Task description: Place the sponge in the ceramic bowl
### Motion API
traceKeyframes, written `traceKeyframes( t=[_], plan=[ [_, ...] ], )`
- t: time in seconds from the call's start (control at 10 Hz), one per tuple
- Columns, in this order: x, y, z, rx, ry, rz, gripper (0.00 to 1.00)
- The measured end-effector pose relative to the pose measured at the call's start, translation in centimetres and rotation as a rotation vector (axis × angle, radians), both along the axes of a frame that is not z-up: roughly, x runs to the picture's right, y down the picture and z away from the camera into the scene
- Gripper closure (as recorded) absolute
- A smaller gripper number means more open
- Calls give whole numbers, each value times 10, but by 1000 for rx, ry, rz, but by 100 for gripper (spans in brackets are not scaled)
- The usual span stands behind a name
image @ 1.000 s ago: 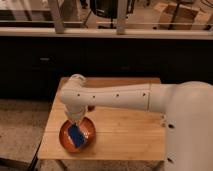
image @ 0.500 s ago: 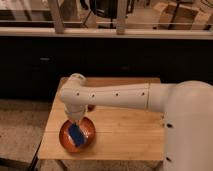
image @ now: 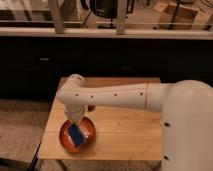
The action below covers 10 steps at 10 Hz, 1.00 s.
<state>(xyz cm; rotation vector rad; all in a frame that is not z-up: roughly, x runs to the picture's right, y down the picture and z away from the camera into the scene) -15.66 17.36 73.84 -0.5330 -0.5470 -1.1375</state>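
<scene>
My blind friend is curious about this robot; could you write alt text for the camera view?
A white robot arm bends down over an orange-red ceramic bowl on a wooden table. Its gripper is right above a blue sponge that shows inside the bowl.

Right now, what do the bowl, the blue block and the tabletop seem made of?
The ceramic bowl: glossy orange-red glaze, likely ceramic, judging by its shine. The sponge: matte blue block, probably foam; texture unclear. The table: light wood with visible plank seams, smooth finish. The gripper is just above the bowl, at the sponge's upper end.
</scene>
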Motion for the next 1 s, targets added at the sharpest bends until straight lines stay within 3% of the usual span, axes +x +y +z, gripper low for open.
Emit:
traceKeyframes(
  t=[0.1,0.3,0.7,0.9,1.0],
  plan=[
    [1,-1,0,0,3,3,95],
    [0,-1,3,2,5,-3,94],
    [0,-3,5,2,16,-2,54],
    [-2,-3,5,1,17,-2,50],
    [-2,-1,6,1,17,2,56]
  ],
)
